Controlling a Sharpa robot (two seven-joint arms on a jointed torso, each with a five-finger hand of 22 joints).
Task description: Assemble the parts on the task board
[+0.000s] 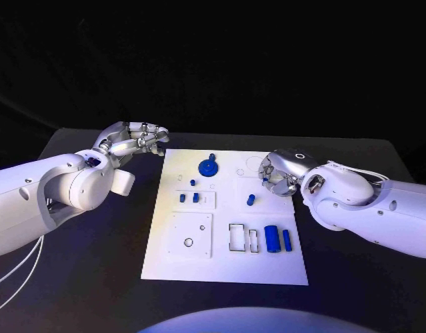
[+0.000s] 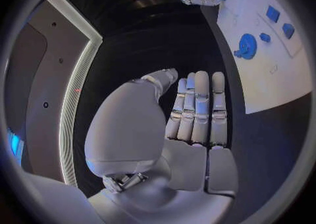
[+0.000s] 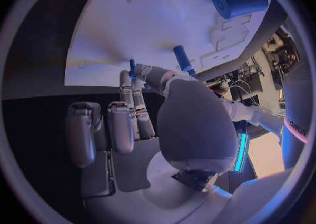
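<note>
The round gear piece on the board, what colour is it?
Blue; the gear shows best in the head view.

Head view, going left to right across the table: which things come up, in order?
left hand → task board → blue gear → right hand
</note>
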